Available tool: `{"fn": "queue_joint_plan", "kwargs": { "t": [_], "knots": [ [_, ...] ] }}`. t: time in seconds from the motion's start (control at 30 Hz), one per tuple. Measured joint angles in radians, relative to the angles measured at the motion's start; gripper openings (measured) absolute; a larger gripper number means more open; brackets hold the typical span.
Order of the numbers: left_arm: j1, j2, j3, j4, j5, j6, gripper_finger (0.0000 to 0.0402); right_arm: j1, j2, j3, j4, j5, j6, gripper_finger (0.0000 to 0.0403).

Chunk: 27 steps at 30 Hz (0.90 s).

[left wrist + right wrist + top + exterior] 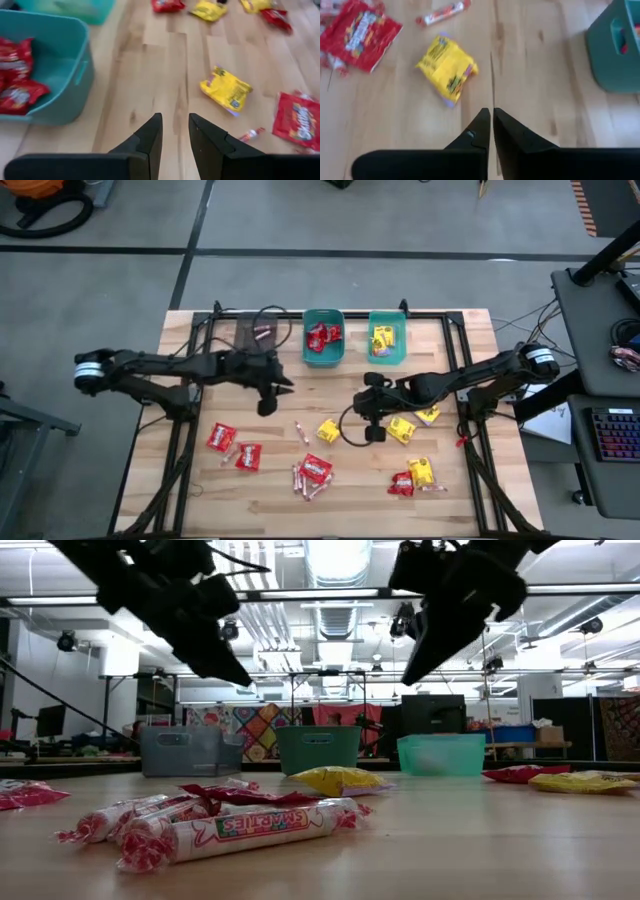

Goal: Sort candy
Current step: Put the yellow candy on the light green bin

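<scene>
Candy lies scattered on the wooden table: red packets [221, 438] [316, 470], yellow packets [327, 430] [420, 470] and thin stick pieces [302, 432]. At the far edge, one teal bin [323, 352] holds red packets and another teal bin [386, 355] holds yellow ones. My left gripper [175, 121] hovers open and empty above bare wood, near the bin with red packets [75, 85]. My right gripper [491, 114] hangs shut and empty over the table, with a yellow packet [447, 70] just beyond its tips.
A grey bin [258, 335] holding two stick pieces stands left of the teal bins. A black frame [180, 450] runs along the table's sides. More yellow packets [401, 428] lie under the right arm. In the low view, stick pieces [240, 830] lie close to the near edge.
</scene>
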Motion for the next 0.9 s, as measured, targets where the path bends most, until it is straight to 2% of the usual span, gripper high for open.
{"fn": "queue_joint_plan", "kwargs": {
  "t": [0.1,0.27,0.47,0.63,0.9],
  "knots": [
    [-0.024,-0.053,-0.055,0.065,-0.067,-0.042,0.0079,0.002,0.02,0.0,0.049,-0.03,0.01,0.0049],
    [-0.035,-0.117,-0.132,0.187,-0.163,-0.082,0.0079,0.01,0.084,0.0,0.143,-0.028,0.034,0.0126],
    [-0.035,-0.151,-0.172,0.265,-0.181,-0.087,0.0079,0.033,0.208,0.001,0.285,-0.03,-0.059,0.0196],
    [-0.035,-0.153,-0.17,0.267,-0.182,-0.079,0.0079,0.054,0.296,0.034,0.299,-0.028,-0.133,0.0213],
    [-0.035,-0.142,-0.159,0.289,-0.181,-0.048,0.0079,0.052,0.412,0.078,0.303,-0.025,-0.147,0.0203]
  ]
}}
